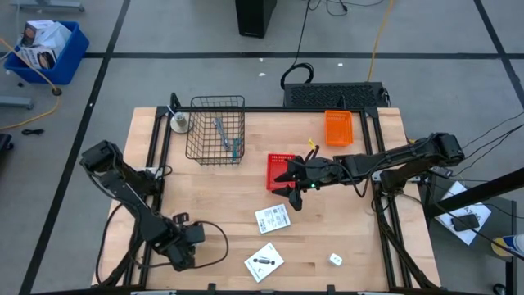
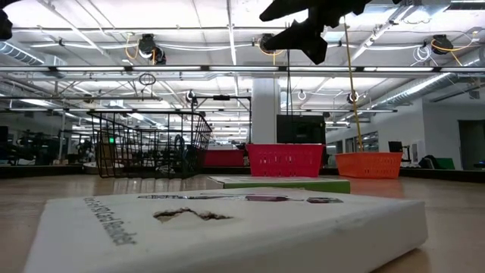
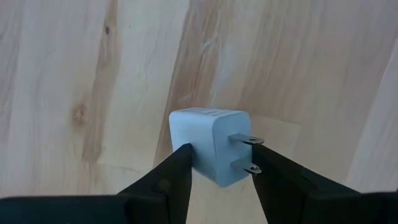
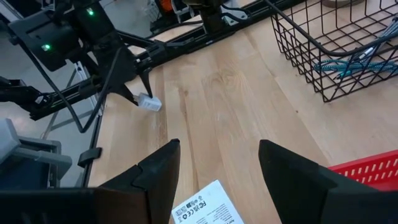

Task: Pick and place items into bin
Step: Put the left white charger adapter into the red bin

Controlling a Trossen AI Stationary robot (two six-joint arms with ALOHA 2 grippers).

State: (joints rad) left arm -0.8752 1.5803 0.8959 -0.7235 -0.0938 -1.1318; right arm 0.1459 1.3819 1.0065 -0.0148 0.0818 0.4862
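My left gripper (image 3: 221, 155) is near the table's front left (image 1: 182, 250), shut on a tiny white block with two metal prongs (image 3: 211, 140). The right wrist view shows that block (image 4: 149, 102) just above the wood. My right gripper (image 1: 288, 187) hangs open in the air at mid-table beside the red bin (image 1: 281, 168), with nothing between its fingers. Two flat white packets (image 1: 273, 219) (image 1: 264, 261) and another tiny white block (image 1: 336, 260) lie on the table. A teal stick (image 1: 234, 147) and a grey tool (image 1: 219, 131) lie in the wire basket (image 1: 215, 129). My left gripper pinches the white block between its two fingers. One finger (image 3: 177, 171) is on the block's plain side (image 3: 186, 146), and the other is at the side with the prongs (image 3: 249, 168). The fingers come from above, pointing down. The block looks lifted just clear of the table.
An orange bin (image 1: 338, 127) stands at the far right and a white roll (image 1: 179, 123) at the far left, beside the wire basket. In the low view, one packet (image 2: 227, 220) fills the foreground. Bare wood lies between the packets and my left gripper.
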